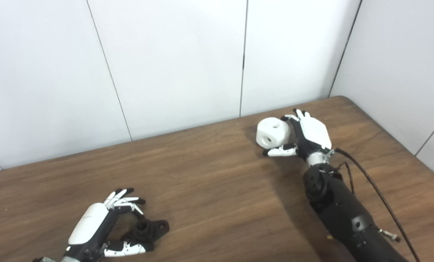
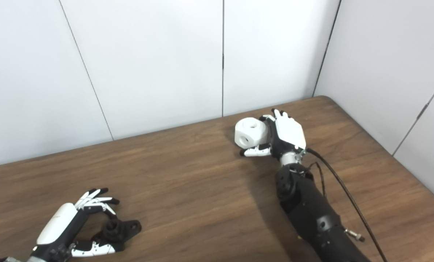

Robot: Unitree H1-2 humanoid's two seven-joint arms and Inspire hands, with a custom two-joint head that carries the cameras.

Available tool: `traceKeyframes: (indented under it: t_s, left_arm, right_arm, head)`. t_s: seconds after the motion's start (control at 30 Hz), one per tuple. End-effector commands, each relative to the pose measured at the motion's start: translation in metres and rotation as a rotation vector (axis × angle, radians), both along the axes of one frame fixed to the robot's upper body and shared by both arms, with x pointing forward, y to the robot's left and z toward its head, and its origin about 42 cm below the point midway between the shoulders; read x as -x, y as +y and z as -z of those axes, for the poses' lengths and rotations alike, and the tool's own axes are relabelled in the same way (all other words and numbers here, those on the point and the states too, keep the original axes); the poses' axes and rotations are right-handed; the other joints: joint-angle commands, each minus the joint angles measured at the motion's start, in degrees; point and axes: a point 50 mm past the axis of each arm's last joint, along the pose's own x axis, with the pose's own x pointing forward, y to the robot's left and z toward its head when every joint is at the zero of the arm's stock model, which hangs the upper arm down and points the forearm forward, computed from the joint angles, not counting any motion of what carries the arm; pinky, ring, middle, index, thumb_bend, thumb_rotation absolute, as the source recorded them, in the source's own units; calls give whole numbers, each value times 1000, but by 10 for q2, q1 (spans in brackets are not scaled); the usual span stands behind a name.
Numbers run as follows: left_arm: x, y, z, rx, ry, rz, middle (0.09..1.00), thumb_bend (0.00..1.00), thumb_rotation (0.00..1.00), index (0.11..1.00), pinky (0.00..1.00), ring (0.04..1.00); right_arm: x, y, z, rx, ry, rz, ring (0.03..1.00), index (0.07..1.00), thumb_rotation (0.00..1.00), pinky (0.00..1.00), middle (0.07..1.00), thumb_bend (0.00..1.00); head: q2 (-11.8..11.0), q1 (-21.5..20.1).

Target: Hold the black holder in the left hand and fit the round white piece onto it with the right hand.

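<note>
while the left hand (image 1: 104,225) curls loosely round the black holder (image 1: 149,230) at the near table edge, its grip looks unsettled. far off to the right, the right hand (image 1: 304,136) cups the round white piece (image 1: 273,132), thumb underneath.

A wooden table (image 2: 202,189) stands against white wall panels (image 2: 158,62). At its far right, the right hand (image 2: 277,140) cups a round white piece (image 2: 250,133) with holes. At the near left, the left hand (image 2: 69,227) curls around a black holder (image 2: 118,229) lying on the tabletop.
</note>
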Motion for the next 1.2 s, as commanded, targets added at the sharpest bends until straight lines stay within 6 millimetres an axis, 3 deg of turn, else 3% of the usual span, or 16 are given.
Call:
traceKeyframes:
  t_s: [0.0, 0.6, 1.17]
  left_arm:
    - [-6, 7, -9, 14, -44, -8, 780, 522, 45, 480, 1000, 945]
    - [-3, 8, -9, 17, -42, -13, 780, 522, 43, 481, 1000, 942]
    - [0, 10, -8, 13, -40, -19, 775, 521, 43, 481, 1000, 939]
  right_arm:
    - [-8, 1, -28, 28, -91, -5, 1000, 828, 404, 1000, 984, 1000]
    - [-18, 7, -11, 41, -123, 35, 1000, 825, 411, 1000, 972, 985]
    - [-24, 11, -12, 13, -218, 42, 1000, 846, 378, 1000, 987, 949]
  head:
    - [0, -1]
    - [-4, -3]
    - [-8, -12]
